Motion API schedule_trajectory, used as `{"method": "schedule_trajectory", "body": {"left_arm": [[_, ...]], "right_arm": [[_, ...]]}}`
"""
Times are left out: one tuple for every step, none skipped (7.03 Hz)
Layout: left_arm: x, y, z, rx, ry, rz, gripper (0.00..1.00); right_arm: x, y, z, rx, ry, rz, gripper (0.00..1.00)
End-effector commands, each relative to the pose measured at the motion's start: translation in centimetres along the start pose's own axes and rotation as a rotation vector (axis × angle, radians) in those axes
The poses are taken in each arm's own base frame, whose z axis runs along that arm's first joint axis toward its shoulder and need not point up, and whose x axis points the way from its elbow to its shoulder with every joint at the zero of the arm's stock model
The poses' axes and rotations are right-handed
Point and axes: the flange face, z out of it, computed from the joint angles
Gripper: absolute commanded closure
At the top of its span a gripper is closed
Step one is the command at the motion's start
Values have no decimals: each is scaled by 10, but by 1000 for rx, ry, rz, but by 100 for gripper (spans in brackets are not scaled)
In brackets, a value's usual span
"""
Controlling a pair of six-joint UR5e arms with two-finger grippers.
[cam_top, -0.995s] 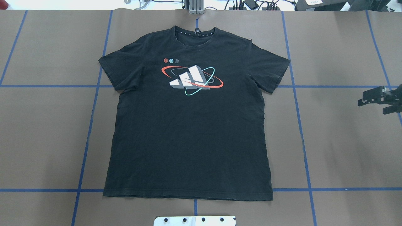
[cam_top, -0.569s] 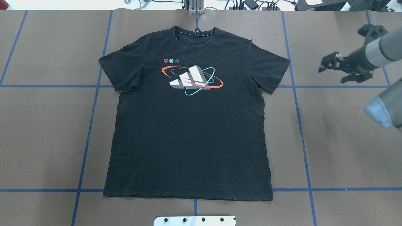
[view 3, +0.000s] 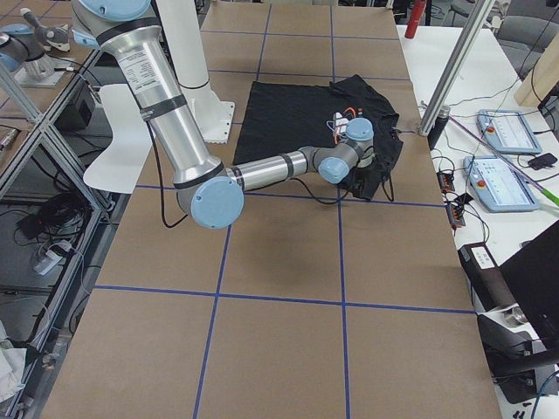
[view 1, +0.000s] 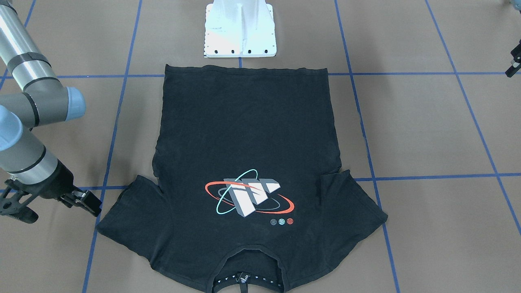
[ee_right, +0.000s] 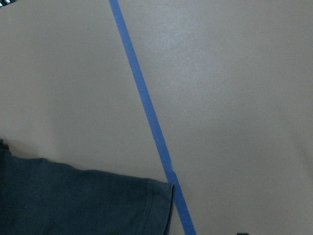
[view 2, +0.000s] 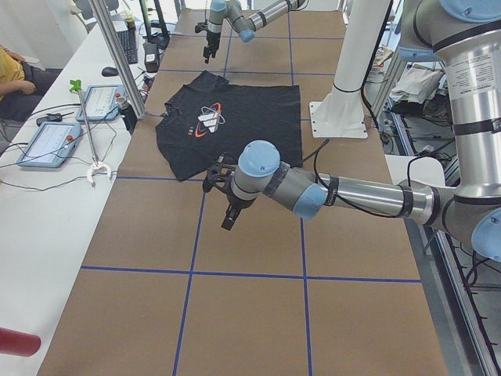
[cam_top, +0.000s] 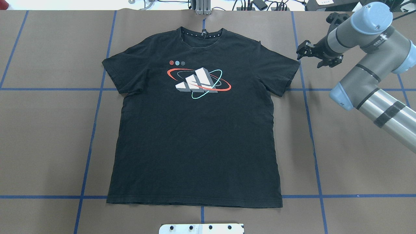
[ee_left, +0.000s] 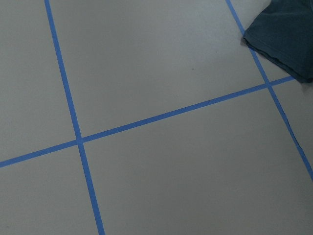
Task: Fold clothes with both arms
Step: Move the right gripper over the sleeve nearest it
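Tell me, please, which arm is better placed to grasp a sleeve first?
The right arm: its open fingers hover beside a sleeve of the T-shirt, whereas the left arm is farther away.

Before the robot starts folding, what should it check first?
1. Shirt lying flat, logo up: ok.
2. Right gripper open: ok.
3. Right gripper next to a sleeve: ok, just off its edge.
4. Right gripper touching cloth: not yet.
5. Left gripper over the shirt: not ok; its camera sees mostly table and only a sleeve corner.
6. Left gripper open: ok.
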Motion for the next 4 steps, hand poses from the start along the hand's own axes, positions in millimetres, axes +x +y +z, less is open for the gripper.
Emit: {"method": "schedule_trajectory", "body": {"left_arm": [[0, 0, 0, 0, 0, 1, 0], [0, 0, 0, 0, 0, 1, 0], [0, 1, 0, -1, 0, 0, 0], [-1, 1, 1, -2, 0, -2, 0]], "right_arm": [[-4, 0, 28, 69, 50, -58, 19], [-23, -7, 31, 74, 43, -67, 19], [-23, -7, 39, 66, 53, -65, 20], [-33, -11, 43, 69, 41, -67, 21]]}}
